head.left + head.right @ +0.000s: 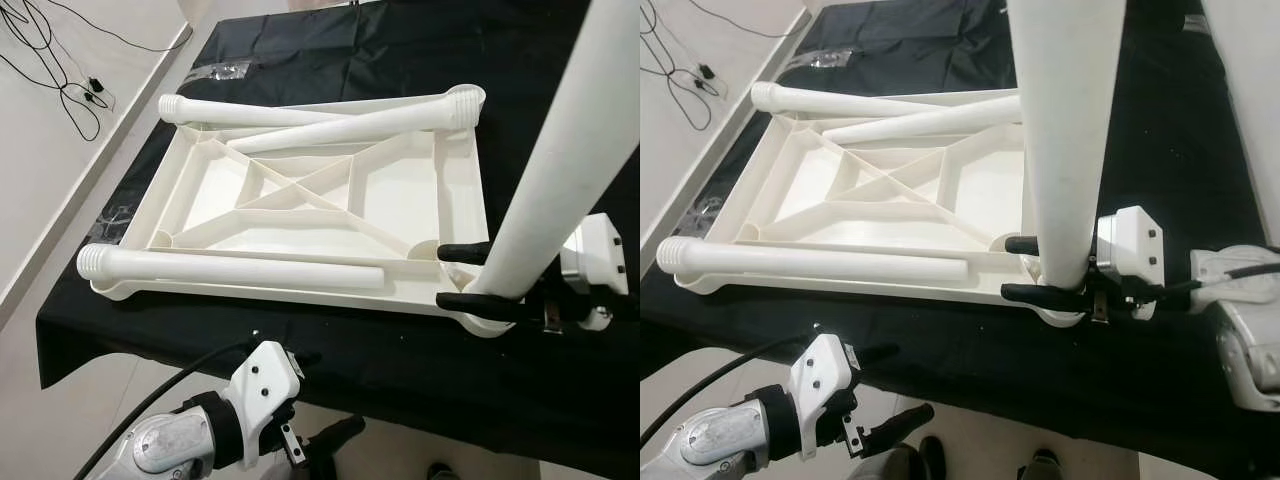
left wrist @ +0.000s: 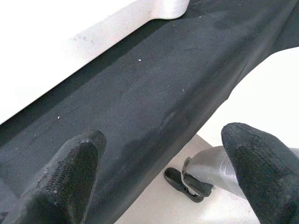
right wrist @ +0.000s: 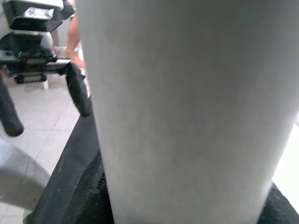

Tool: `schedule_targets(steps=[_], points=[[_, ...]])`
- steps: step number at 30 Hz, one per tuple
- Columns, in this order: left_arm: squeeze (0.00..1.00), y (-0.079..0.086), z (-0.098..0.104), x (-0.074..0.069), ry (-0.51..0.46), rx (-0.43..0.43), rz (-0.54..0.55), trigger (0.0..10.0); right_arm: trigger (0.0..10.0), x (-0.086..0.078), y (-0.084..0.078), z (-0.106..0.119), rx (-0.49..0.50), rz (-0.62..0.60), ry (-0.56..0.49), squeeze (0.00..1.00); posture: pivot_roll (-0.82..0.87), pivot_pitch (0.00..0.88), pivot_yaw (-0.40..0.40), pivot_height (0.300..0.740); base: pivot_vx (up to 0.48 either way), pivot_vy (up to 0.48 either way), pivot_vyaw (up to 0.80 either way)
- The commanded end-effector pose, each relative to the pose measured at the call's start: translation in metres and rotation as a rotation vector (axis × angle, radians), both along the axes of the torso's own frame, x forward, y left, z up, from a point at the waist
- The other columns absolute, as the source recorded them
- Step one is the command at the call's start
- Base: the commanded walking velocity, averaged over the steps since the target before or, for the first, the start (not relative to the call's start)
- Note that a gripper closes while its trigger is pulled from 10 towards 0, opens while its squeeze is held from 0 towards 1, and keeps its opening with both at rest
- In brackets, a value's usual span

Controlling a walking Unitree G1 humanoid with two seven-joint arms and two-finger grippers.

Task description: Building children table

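The white plastic table top [image 1: 300, 185] lies upside down on a black cloth [image 1: 400, 360]. One white leg [image 1: 560, 160] stands upright in the socket at the top's near right corner. My right gripper [image 1: 445, 275] is shut on this leg's base, one black finger on each side, and the leg [image 3: 187, 112] fills the right wrist view. Three loose legs lie on the top: one along the near edge [image 1: 230, 270] and two across the far end [image 1: 260, 112]. My left gripper [image 1: 910, 380] hangs open by the cloth's front edge, holding nothing [image 2: 161, 172].
The cloth-covered surface ends close in front of me, with pale floor [image 1: 60, 200] to the left and below. Black cables [image 1: 60, 70] lie on the floor at the far left. A white column-like shape [image 1: 1245, 70] rises at the right edge.
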State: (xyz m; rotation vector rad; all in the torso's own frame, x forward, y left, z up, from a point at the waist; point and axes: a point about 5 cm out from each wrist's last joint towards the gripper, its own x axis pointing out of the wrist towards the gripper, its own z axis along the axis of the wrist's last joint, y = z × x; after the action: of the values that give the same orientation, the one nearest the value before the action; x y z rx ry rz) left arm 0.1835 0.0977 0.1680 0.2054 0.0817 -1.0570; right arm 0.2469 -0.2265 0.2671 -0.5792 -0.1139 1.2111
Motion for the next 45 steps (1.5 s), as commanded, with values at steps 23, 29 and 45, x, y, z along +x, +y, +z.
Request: schedule_targets(steps=[23,29,45], points=[[0.0,0.001,-0.005,-0.001,0.013,0.027,-0.002,10.0,10.0,0.022,0.002,-0.012,0.263,-0.232,0.16,0.0,0.02,0.338,0.198,0.74,0.0,0.0,0.0],[0.0,0.0,-0.005,0.0,0.012,0.027,-0.002,10.0,10.0,0.01,0.012,-0.023,0.234,-0.172,0.175,0.0,0.02,0.342,0.201,0.74,0.0,0.0,0.0],[0.0,0.001,-0.005,-0.001,0.007,0.033,0.0,10.0,10.0,0.02,0.021,-0.043,0.071,-0.19,0.18,0.0,0.03,0.346,0.196,0.74,0.0,0.0,0.0]])
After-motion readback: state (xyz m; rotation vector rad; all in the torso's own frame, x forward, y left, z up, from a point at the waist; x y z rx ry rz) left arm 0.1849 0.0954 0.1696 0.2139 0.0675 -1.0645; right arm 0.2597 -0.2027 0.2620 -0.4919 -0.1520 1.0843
